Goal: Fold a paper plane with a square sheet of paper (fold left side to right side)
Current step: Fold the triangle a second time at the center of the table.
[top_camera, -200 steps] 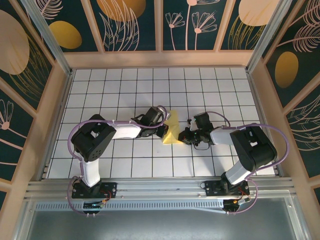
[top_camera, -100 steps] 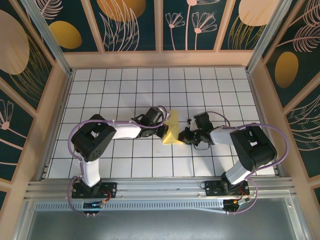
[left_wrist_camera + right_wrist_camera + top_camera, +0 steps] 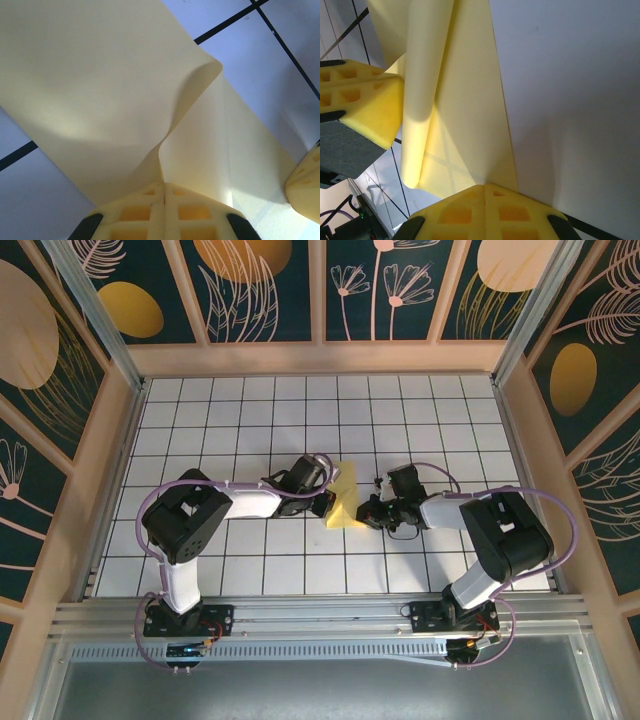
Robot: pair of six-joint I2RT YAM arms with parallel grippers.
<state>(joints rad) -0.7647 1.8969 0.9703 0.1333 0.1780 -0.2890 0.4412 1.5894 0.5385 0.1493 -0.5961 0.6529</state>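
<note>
Grippers meet at the square sheet of paper in the top view: left gripper and right gripper each have it at their tips. Left wrist: jaws pressed together, pinching a curled-up flap. Right wrist: jaws closed at the sheet's near corner, possibly pinching it.

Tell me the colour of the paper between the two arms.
Plain pale yellow, no print; the square sheet of paper shows best in the left wrist view.
</note>
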